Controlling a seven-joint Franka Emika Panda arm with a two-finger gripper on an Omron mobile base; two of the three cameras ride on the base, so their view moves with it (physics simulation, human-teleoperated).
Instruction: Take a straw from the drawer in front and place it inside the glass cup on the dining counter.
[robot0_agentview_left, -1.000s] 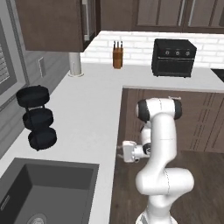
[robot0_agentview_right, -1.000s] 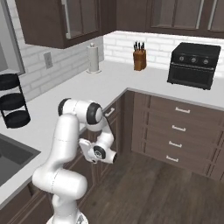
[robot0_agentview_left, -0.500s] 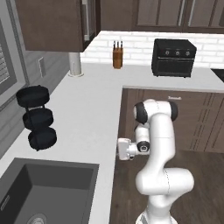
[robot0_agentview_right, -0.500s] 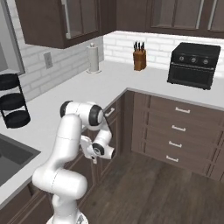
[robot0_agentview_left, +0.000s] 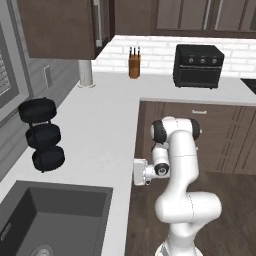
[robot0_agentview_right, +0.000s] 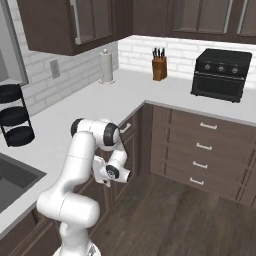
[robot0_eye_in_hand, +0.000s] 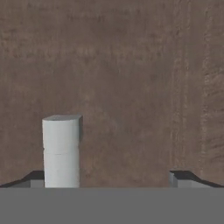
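On the pale worktop (robot0_agentview_left: 100, 130), a black three-tier stand (robot0_agentview_left: 42, 134) sits at the far left beside the dark sink (robot0_agentview_left: 50, 215), with a knife block (robot0_agentview_left: 133, 64) and a black toaster oven (robot0_agentview_left: 198, 65) further right by the tiled wall. The gripper (robot0_eye_in_hand: 109, 177) faces a dark brown wooden drawer front (robot0_eye_in_hand: 131, 78) at close range, jaws spread wide and holding nothing. A short silver bar handle (robot0_eye_in_hand: 61, 151) stands just beside the left fingertip; I cannot tell where the straw lies.

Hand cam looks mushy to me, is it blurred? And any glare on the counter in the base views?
Hand view: soft, the brown drawer front smeared, silver handle edges fuzzy. Left and right base views: even light, no glare on the white worktop.
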